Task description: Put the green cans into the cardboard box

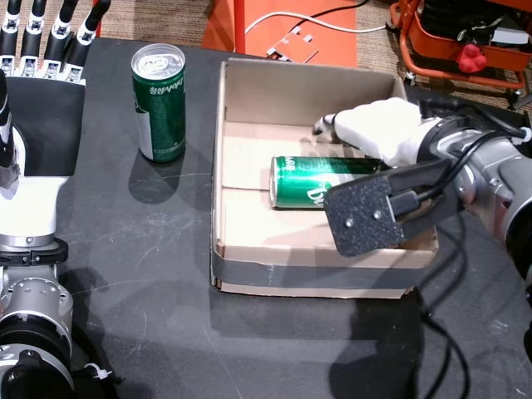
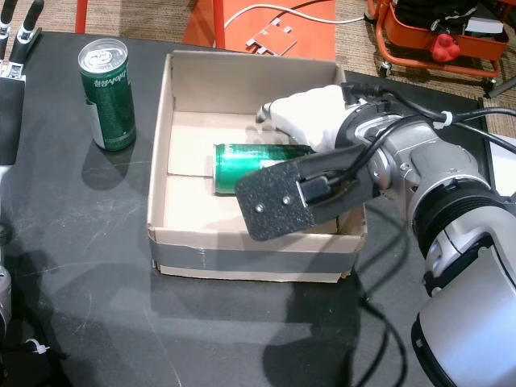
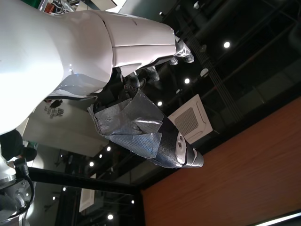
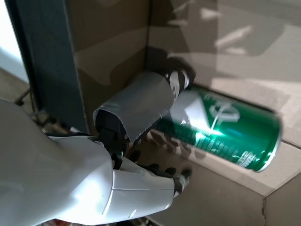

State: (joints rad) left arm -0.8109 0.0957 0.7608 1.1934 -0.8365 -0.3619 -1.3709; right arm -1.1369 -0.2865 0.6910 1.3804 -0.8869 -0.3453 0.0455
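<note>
2 green cans: lying can [image 1: 316, 181] in cardboard box [image 1: 241, 273], touching right hand [image 1: 378, 129] fingers | upright can [image 1: 160, 102] outside box, beside left hand [image 1: 41, 50] | right grip: open, holding nothing | left fingers spreading, holding nothing, partly cut off

White lettering runs across the upright can [image 1: 160, 101] and marks the lying can [image 1: 320, 181], but none of it is legible.
</note>
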